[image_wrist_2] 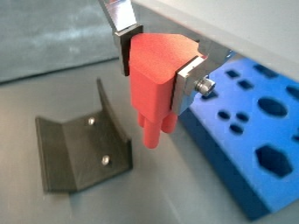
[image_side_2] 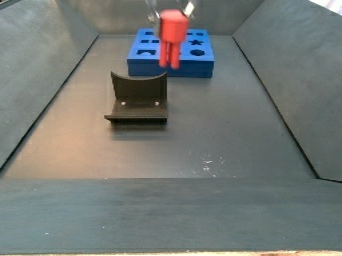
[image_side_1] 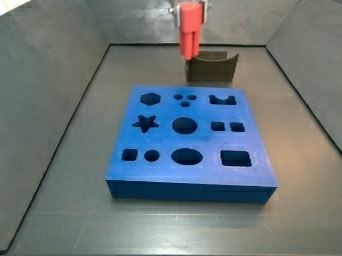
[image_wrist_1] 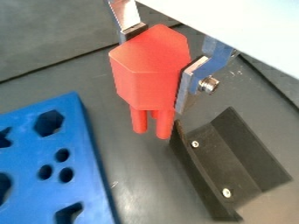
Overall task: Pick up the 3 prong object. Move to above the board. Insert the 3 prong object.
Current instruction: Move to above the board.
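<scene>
A small red-orange plastic 3 prong object (image_wrist_1: 147, 74), faceted and wide at the top with narrow prongs below, is clamped between the flat silver fingers (image_wrist_1: 197, 77) of the gripper (image_wrist_2: 155, 54), which is closed on its wide upper body. In both wrist views the prongs are seen hanging clear of the dark floor, so the piece is held in the air, not resting on anything.

In a side view the piece (image_side_1: 191, 29) is seen lifted near the dark L-shaped fixture (image_side_1: 211, 67), beyond the far edge of the large thick blue board (image_side_1: 194, 140) with its star, hexagon, round and square cut-outs. It is not yet above the board.

The step in hand is judged to be the carry to above the board. It would be done well if the piece were kept at its present height, clear of the fixture and the board's edge, and brought over the matching cut-out before any lowering. The three prongs match the cluster of three small round holes.

The long axis of the piece runs upright, perhaps very slightly tilted, with the prongs pointing down at the floor and the wide top upward inside the grip.
</scene>
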